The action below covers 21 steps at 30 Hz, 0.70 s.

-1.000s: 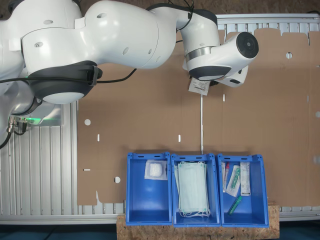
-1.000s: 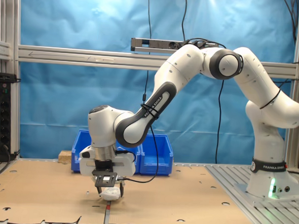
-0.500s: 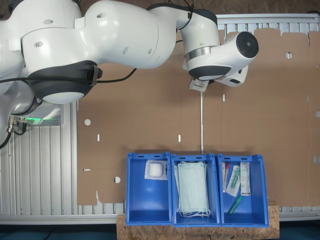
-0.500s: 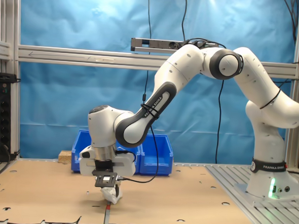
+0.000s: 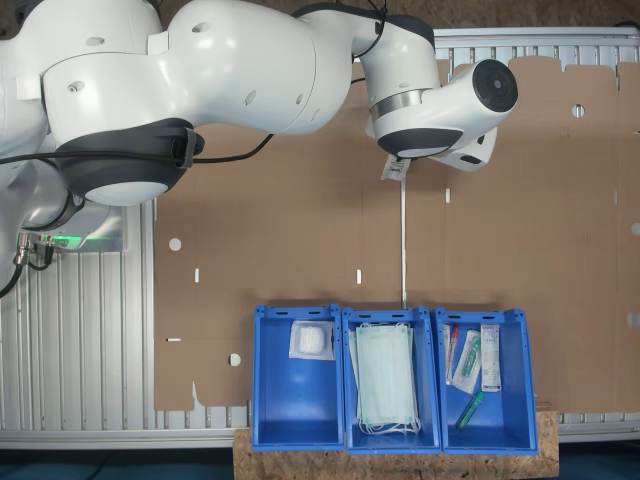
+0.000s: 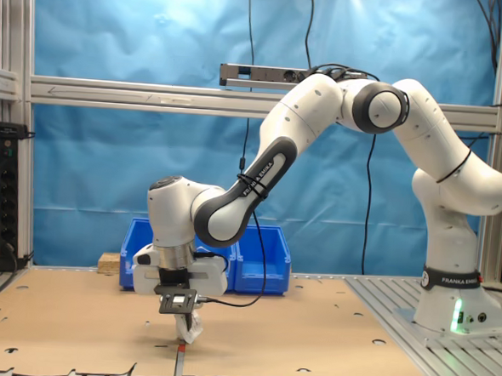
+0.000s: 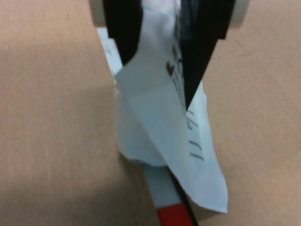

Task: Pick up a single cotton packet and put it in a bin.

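Note:
The cotton packet [image 7: 160, 141] is a small white sachet with dark print down one edge. It hangs crumpled and upright between the two black fingers [image 7: 123, 33] of my gripper [image 7: 157, 82], which is shut on its upper part. In the second exterior view the gripper [image 6: 183, 313] points down with the packet's lower end still at the cardboard. In the first exterior view only a corner of the packet [image 5: 395, 169] peeks out from under the wrist. The three blue bins [image 5: 297, 405] stand side by side at the table's edge, well away from the gripper.
Brown cardboard [image 5: 300, 230] covers the table, with a slot and a white, red-tipped strip [image 7: 164, 193] under the packet. One bin holds a plain white square packet [image 5: 311, 341], the middle bin [image 5: 390, 313] pale-green masks, the third bin [image 5: 523, 385] assorted small items.
The packet lay nearly flat at the fingertips one second ago. It now hangs folded and upright in the shut fingers, its lower end still at the cardboard.

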{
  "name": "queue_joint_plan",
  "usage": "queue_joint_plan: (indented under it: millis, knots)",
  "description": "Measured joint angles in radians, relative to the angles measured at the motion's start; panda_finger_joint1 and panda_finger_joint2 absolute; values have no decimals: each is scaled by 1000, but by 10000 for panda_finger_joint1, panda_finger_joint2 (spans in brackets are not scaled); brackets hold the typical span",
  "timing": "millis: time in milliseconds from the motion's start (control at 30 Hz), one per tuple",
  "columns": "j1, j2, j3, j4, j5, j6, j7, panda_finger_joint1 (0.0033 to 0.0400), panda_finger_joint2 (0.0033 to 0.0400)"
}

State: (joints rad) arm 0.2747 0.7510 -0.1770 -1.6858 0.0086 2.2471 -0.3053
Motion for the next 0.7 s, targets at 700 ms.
queue_joint_plan:
  millis: [700]
  knots:
    - [0,-2,0,0,0,-2,0,43,43]
